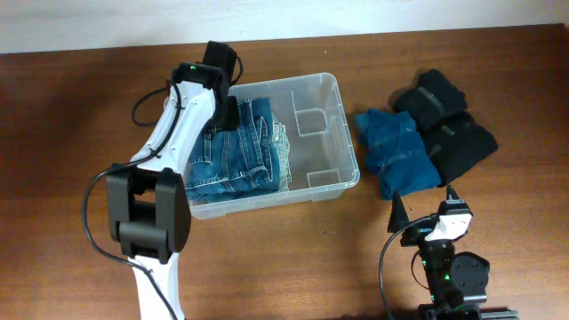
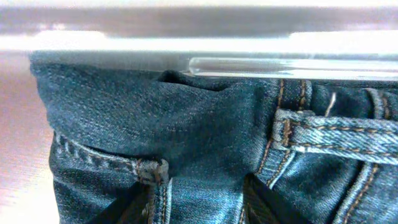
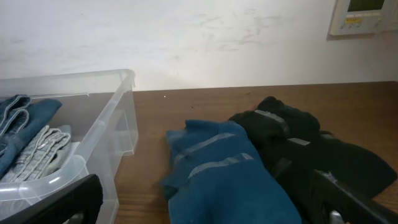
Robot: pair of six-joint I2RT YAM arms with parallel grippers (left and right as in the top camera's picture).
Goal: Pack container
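Wood-brown table carries everything, and the layout reads as a packing job about 1 third done. Largest on it is the container, a clear tub sitting near the middle of the table, slightly left of centre, with its long side running left to right. Its left half is filled and its right half is bare, which I take as room kept for what is not yet packed.

Filling that left half is a folded pair of jeans, lying flat against the far and left walls. Tucked that close, they leave the most free floor beside them.

Outside the tub, just to its right, lie the black garments, and a folded blue garment touching them on the side nearer the tub. Both are within the right arm's reach, so they are probably next.

The left gripper is down inside the tub on the denim near the far wall. Its fingers stand partly apart with cloth between them, but whether they pinch a fold or only press on it I cannot tell.

The right gripper hangs at the near edge, jaws spread wide and holding nothing, facing the 2 piles.
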